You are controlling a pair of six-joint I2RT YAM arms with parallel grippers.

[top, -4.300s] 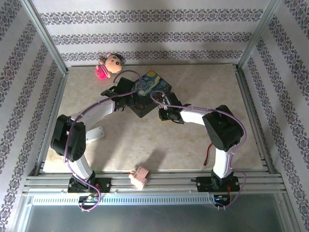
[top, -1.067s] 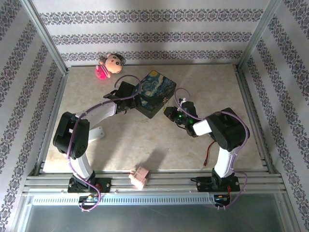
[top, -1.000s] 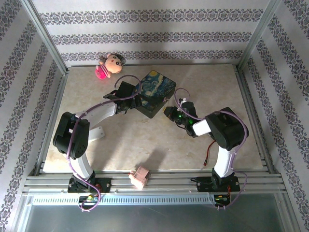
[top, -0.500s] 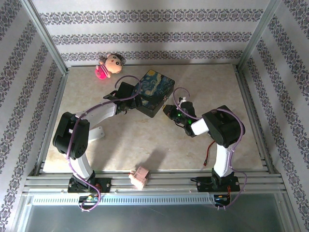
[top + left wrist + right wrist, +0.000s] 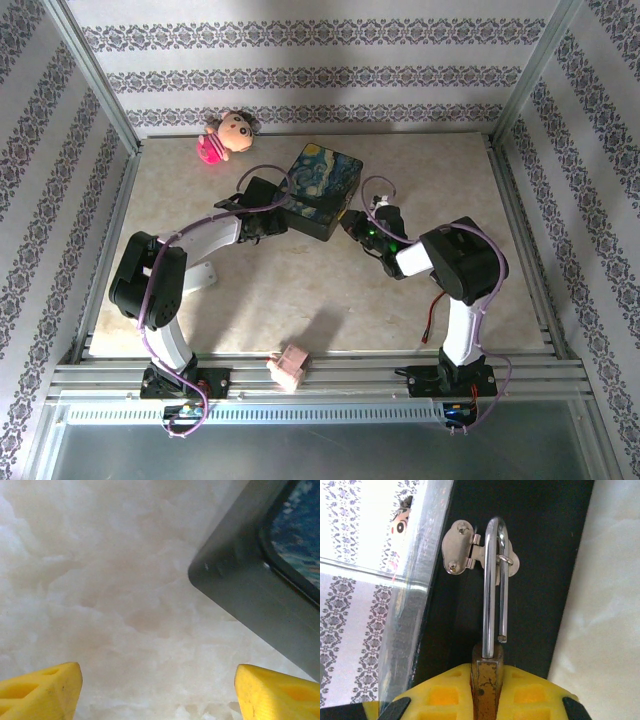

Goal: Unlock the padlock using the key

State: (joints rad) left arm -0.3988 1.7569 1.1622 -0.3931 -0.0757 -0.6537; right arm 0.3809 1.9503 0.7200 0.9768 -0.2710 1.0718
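1. The right gripper [image 5: 487, 692] is clamped shut on the body of the small brass-gold padlock [image 5: 487, 672], one yellow finger on each flat side.
2. The padlock hangs on the silvery metal hasp [image 5: 462, 552] on the dark side wall of the dark-blue box with a starry-night painting on its lid [image 5: 320, 185], which stands on the pale marbled bench [image 5: 300, 300].
3. The padlock's long axis runs straight out from the right gripper. Its body is nearest the fingers, and the thin silvery shackle [image 5: 491, 580] points away towards the hasp, where its bend passes through the little staple ring.
4. The relation that matters is at the shackle. Its long leg enters the body, while its short leg ends bare just above the body and apart from it, so the lock reads as sprung.
5. I cannot make out the key; it may be hidden under the fingers.
6. The left gripper [image 5: 160, 695] is open, its yellow tips wide apart over bare bench with nothing between them. It sits just off the box's near-left corner, well apart from the padlock.
7. My judgement is that the right arm is the one placed to act. What remains is to swing the free leg clear and unhook the bend from the staple, and a straight pull along the axis would only tug the box.
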